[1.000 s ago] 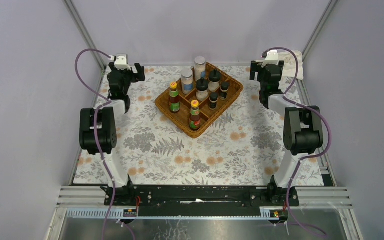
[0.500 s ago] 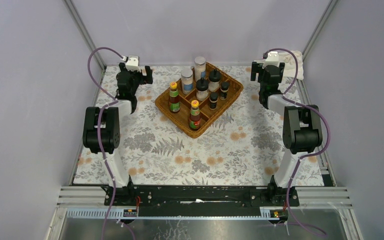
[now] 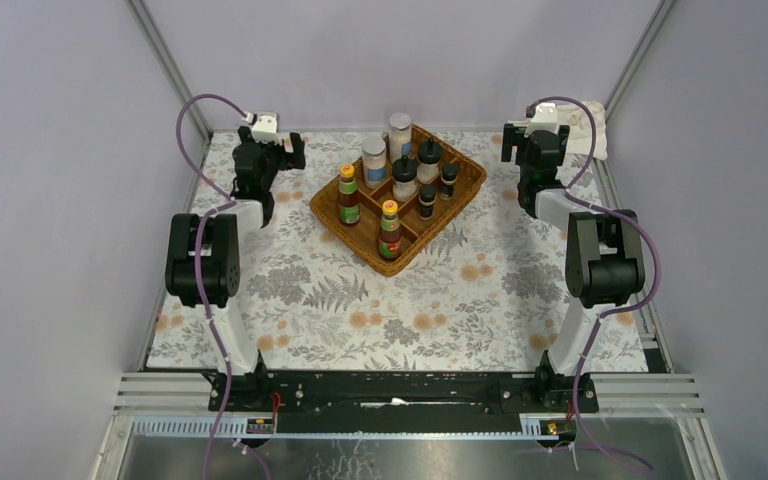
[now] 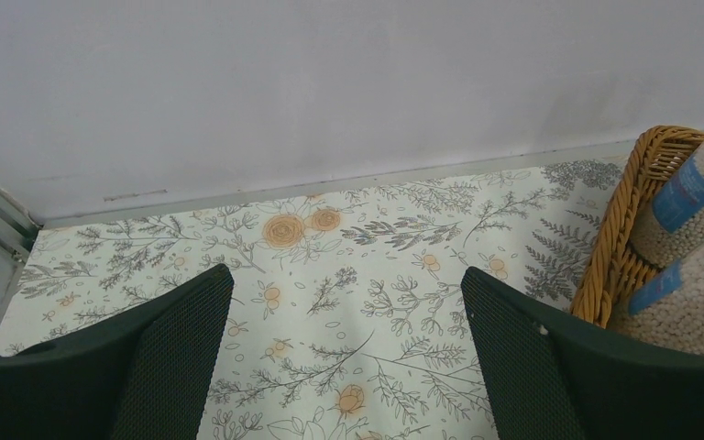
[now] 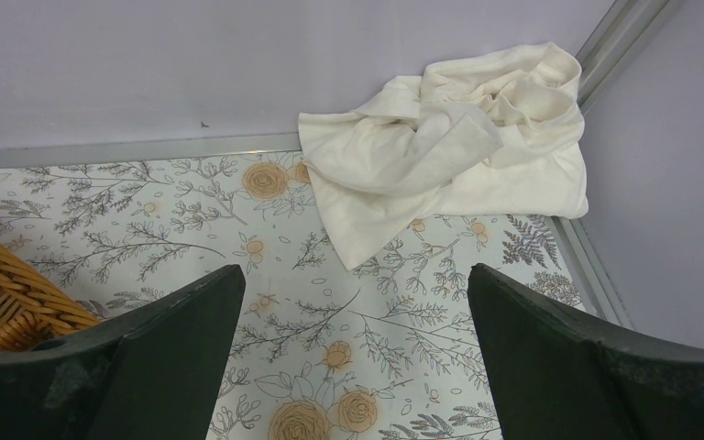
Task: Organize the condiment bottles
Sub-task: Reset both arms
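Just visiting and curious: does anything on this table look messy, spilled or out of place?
Only a crumpled white cloth heaped in the far right corner. The bottles all stand upright in the wicker tray, which sits turned diagonally. Nothing looks spilled.

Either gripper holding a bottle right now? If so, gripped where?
Nothing held. The left gripper and right gripper are both open over the tablecloth, beside the wicker tray; the bottles stand in it, untouched.
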Controlling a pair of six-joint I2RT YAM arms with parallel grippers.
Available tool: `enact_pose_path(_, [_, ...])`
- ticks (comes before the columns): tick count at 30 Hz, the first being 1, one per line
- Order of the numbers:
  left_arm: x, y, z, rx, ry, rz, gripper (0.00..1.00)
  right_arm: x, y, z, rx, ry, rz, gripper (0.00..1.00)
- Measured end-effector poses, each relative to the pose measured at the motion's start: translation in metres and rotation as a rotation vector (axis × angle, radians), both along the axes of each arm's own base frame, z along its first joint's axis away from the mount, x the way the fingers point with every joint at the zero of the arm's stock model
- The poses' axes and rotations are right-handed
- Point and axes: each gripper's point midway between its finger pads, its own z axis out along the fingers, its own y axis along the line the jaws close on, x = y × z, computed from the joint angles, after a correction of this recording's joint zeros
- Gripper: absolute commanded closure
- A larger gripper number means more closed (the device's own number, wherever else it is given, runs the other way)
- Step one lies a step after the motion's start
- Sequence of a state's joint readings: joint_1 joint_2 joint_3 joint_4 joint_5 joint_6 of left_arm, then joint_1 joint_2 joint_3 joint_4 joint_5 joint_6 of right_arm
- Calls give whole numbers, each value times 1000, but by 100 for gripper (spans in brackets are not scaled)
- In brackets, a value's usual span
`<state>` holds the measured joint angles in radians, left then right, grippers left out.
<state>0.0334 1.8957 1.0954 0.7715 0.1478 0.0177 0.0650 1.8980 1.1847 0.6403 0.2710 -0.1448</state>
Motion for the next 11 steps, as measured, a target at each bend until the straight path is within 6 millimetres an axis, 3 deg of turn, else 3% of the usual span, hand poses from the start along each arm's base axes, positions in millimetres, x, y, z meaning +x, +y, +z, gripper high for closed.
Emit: enact_pose_path(11, [0,-3,-2,1,8,7,1,0,-1,0,-3,1,-8,0])
